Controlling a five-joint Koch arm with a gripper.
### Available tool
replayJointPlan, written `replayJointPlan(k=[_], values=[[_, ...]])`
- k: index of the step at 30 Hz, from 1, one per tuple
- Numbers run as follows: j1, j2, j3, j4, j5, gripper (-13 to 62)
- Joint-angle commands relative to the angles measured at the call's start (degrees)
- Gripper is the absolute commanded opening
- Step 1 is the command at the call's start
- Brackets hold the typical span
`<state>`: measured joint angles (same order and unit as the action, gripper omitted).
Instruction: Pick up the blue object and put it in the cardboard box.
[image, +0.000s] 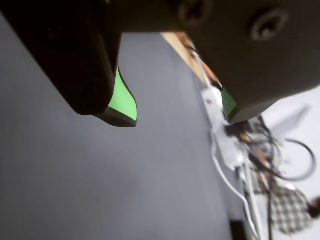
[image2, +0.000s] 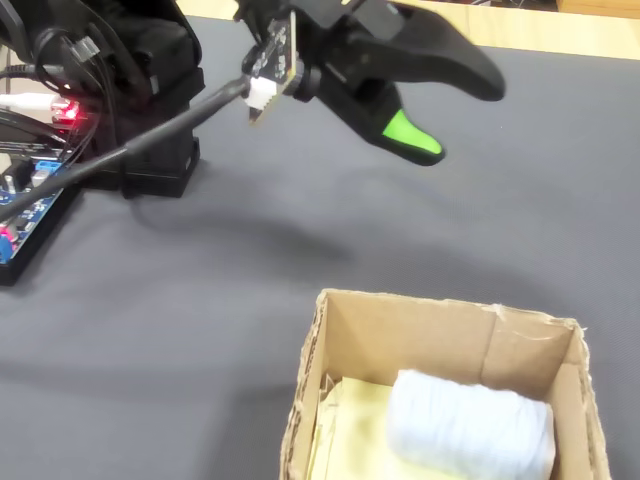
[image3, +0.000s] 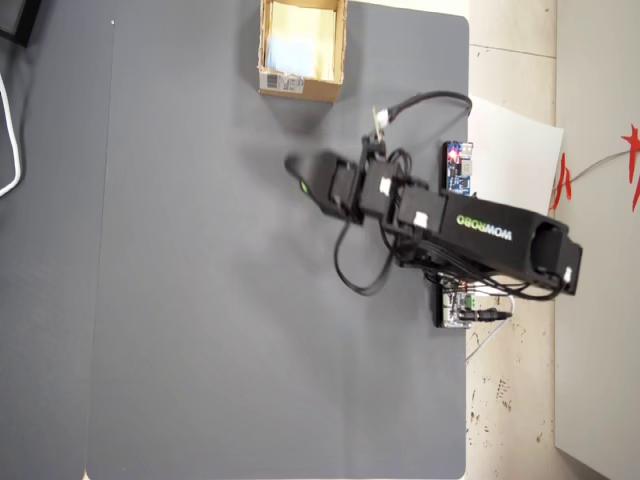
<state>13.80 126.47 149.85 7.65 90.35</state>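
The pale blue object (image2: 470, 425) lies inside the cardboard box (image2: 420, 325), on its yellowish floor at the right side. From overhead the box (image3: 296, 86) stands at the top of the grey mat, its white label facing the arm, and the blue object (image3: 293, 52) shows as a pale patch inside. My gripper (image2: 455, 115) hovers above the mat, apart from the box, with green-padded fingers spread. In the wrist view the gripper (image: 177, 119) is open, with only bare grey mat between its fingers. Overhead, the gripper (image3: 298, 180) is below the box.
The arm's black base (image2: 150, 90) and a blue circuit board (image3: 458, 168) with a red light sit at the mat's right edge overhead. A black cable (image3: 350, 270) loops onto the mat. Wires and a white strip (image: 220, 115) lie beyond the mat's edge.
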Motion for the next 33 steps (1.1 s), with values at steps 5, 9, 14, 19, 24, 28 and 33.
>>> replayJointPlan(k=[5,9,14,19,24,28,33], values=[[-4.57,6.5,5.8,-2.99,4.83,33.7],[-5.71,9.23,12.04,-3.96,7.73,33.7],[-5.8,9.23,18.54,-6.33,7.82,34.0],[-5.71,9.32,23.99,-10.02,11.51,34.0],[-5.71,9.23,28.83,-11.78,12.48,34.0],[-5.71,9.23,28.83,-6.77,12.22,34.0],[-5.89,9.05,28.83,-5.01,11.87,33.9]])
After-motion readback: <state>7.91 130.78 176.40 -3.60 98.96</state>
